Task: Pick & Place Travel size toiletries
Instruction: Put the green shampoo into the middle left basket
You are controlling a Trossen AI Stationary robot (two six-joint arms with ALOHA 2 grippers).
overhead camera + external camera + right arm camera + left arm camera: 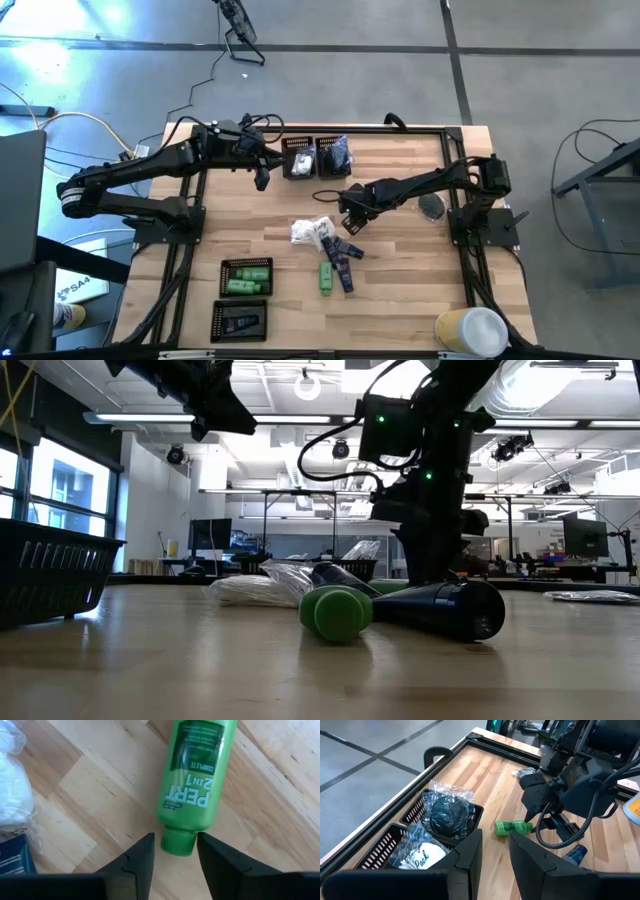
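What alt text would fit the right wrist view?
Close-up from the right arm's wrist: the right claw sits just above a wooden table, its two dark fingers either side of the cap end of a bright green tube lying flat. The fingers are apart and not visibly pressing the cap. A white crinkly packet lies at the edge.

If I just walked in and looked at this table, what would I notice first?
Probably the bright green tube lying on the wooden table, with the right claw down at its cap, one finger on each side. Next to it sits a small heap of white packets and navy tubes. At the table's far edge, the left claw hovers by two black trays of bagged items.
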